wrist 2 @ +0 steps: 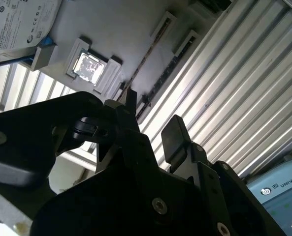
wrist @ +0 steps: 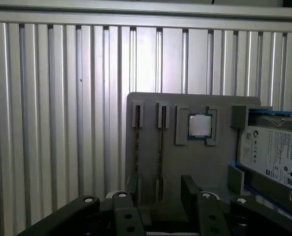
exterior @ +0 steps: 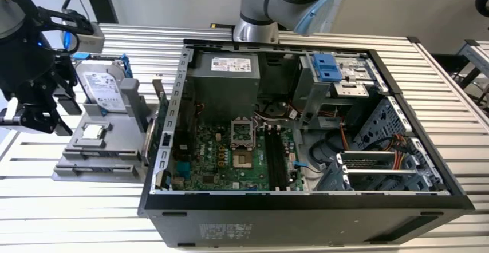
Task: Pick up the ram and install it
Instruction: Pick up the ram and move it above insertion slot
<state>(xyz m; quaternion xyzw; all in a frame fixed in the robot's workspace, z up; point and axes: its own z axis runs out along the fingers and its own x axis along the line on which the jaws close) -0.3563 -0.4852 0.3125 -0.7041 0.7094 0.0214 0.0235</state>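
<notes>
While the black gripper (exterior: 59,114) hangs wide open, empty, at the exterior view's left, short of the thin bluish-grey ram (wrist: 161,147) edge-on in its grey holder (wrist: 150,105), a skewed approach might strike the holder wall.

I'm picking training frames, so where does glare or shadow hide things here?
In the second wrist view, the gripper is a dark silhouette against bright table slats, and the silver chip glares white. In the first wrist view, the slats wash out at the centre. The exterior view is unevenly lit.
</notes>
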